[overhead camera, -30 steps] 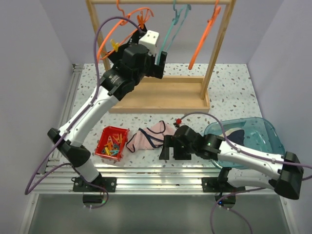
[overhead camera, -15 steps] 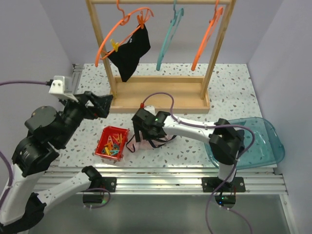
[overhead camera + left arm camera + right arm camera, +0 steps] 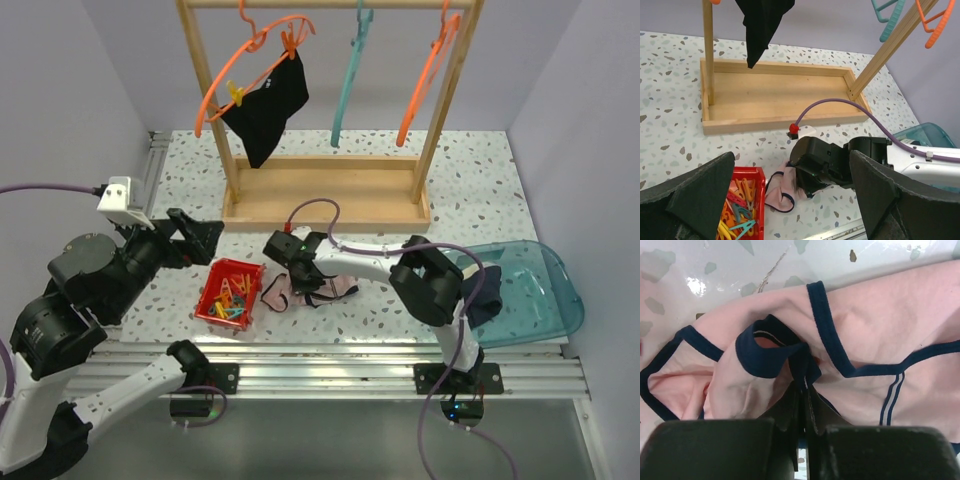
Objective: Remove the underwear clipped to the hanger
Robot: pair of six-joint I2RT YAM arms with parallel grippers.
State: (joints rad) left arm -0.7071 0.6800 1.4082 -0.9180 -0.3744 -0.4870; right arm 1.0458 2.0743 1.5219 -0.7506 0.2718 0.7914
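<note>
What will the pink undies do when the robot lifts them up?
The pink underwear will probably droop and dangle: it lies crumpled in soft folds. It looks thin, so likely very light. The right tool pinches only a bunched trim fold, so it might slip.

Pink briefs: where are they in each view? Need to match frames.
Top external: pink briefs on the table, centre, right of the red bin.
Left wrist: pink briefs bottom centre, beside the bin.
Right wrist: pink briefs fill the frame.
Shared landmark: right gripper, shut on their dark trim.
</note>
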